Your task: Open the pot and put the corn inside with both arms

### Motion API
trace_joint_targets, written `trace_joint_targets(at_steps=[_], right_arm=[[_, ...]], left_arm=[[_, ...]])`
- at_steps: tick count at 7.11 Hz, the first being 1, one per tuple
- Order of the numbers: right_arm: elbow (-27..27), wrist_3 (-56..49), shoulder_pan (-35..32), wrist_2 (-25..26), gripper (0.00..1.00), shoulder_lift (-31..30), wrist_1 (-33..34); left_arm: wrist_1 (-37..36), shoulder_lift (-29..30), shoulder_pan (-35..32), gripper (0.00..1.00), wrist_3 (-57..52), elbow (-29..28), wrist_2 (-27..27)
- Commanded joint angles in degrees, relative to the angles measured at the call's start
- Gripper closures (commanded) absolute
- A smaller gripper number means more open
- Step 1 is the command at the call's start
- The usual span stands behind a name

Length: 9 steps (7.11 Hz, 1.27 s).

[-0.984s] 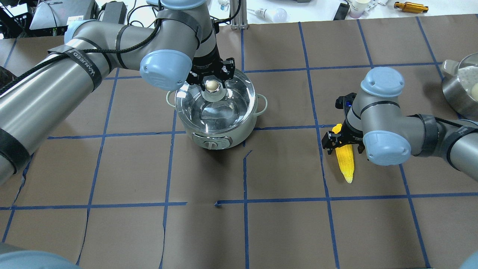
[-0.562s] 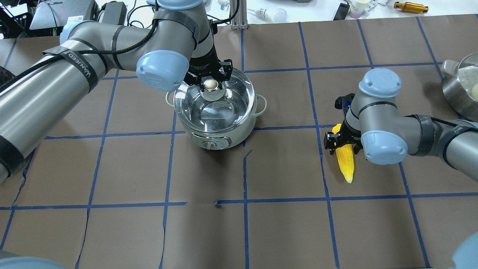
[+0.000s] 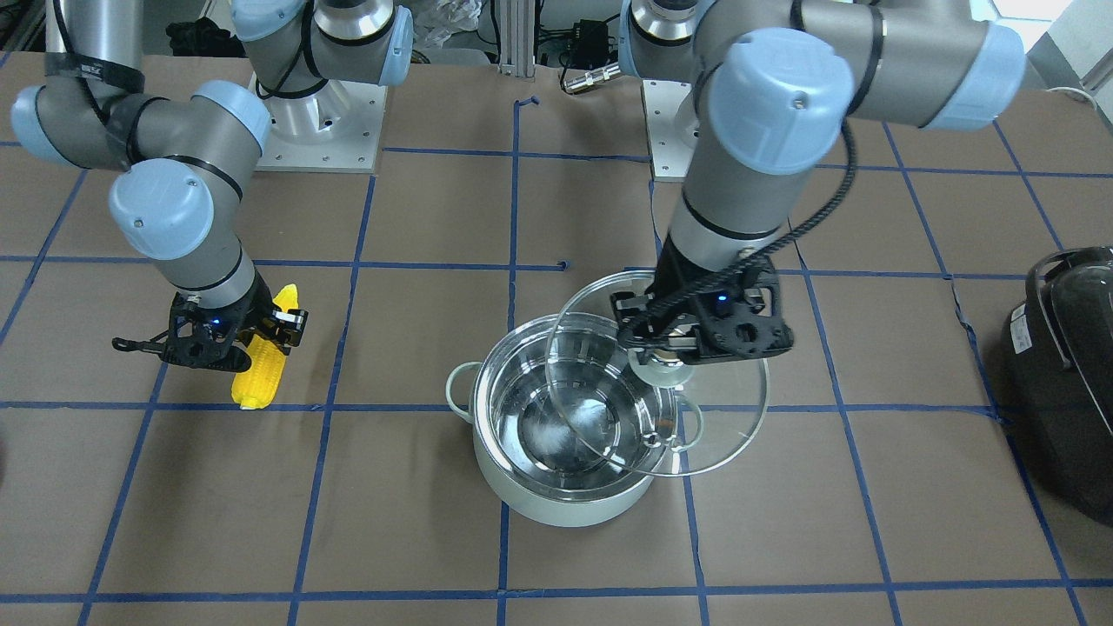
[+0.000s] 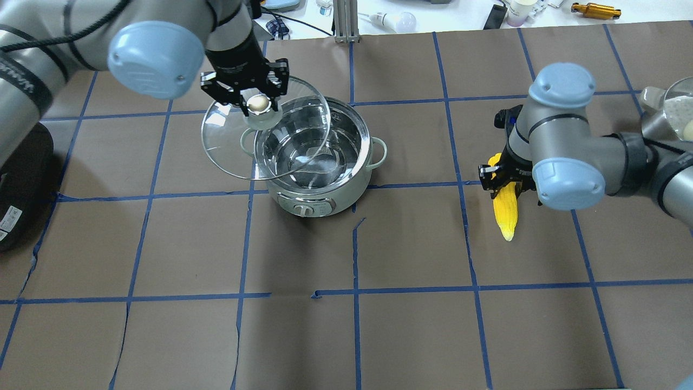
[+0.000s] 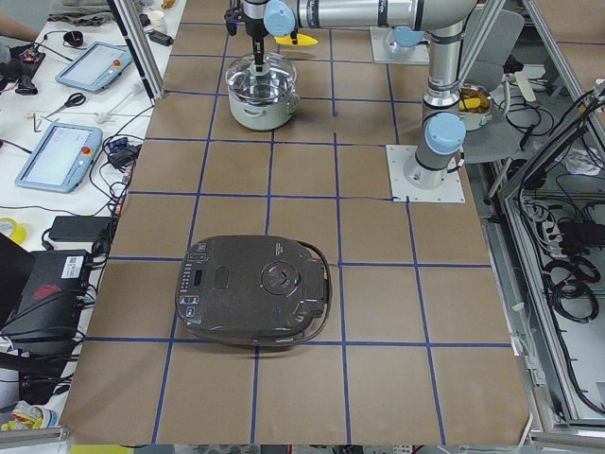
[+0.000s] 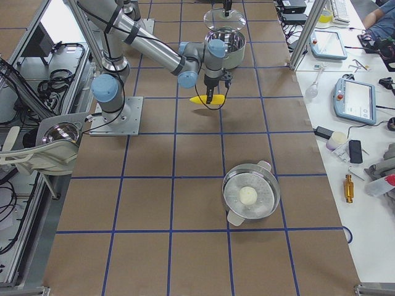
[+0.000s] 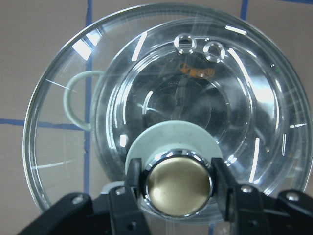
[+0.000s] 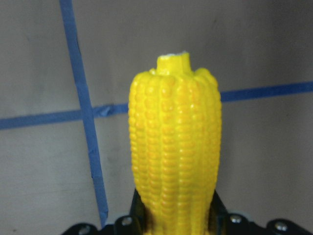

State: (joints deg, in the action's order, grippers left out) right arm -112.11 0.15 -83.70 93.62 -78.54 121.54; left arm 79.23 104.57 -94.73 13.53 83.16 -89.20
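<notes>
While holding lid [image 4: 227, 149] off pot [image 4: 346, 197] in clamped left tool [image 4: 259, 104], grips corn [image 4: 507, 214] in right tool [image 4: 506, 181], yet to insert.

You have one pot [image 4: 344, 201] on the table, and one glass lid [image 4: 224, 141] overlapping its left rim. To the right of the pot there is one corn cob [image 4: 506, 208]. Two arms work near the pot, the left arm [image 4: 81, 27] and the right arm [image 4: 568, 141]. Well left of the pot stands one black appliance [image 5: 255, 288]. Well right of it is one steel pan [image 6: 268, 206] holding one white ball [image 6: 247, 195].
</notes>
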Motion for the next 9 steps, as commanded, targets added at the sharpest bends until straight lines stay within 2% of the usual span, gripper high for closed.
trace_joint_targets(at_steps=[1, 2, 3, 4, 5, 7, 9], right_arm=[[17.62, 10.77, -7.30, 0.33, 1.00, 0.22, -14.07], [25.98, 17.36, -12.22, -0.36, 1.00, 1.79, -20.31], [33.63, 22.04, -18.19, 0.06, 1.00, 6.07, -23.86], [39.45, 22.78, -24.69, 1.03, 1.00, 12.21, -23.81], [44.90, 23.40, -28.23, 3.12, 1.00, 16.44, -23.89], [46.80, 22.97, -32.11, 2.36, 1.00, 21.39, -22.15], [46.54, 22.97, -34.94, 1.74, 1.00, 25.00, -19.34]], left_arm=[[1.63, -0.95, 11.97, 0.92, -9.80, 2.69, 0.17], [0.94, -0.95, 16.81, 0.95, -20.02, 5.66, -0.27], [0.15, -0.86, 20.34, 0.99, -24.21, 8.65, -0.27], [-3.25, 0.53, 23.68, 1.00, -26.43, 11.38, -0.27], [-7.55, 0.98, 26.50, 1.00, -30.37, 14.71, -0.19], [-15.03, 2.30, 28.54, 1.00, -32.08, 20.18, -0.27], [-16.65, 4.31, 30.03, 1.00, -32.17, 20.29, -1.93]])
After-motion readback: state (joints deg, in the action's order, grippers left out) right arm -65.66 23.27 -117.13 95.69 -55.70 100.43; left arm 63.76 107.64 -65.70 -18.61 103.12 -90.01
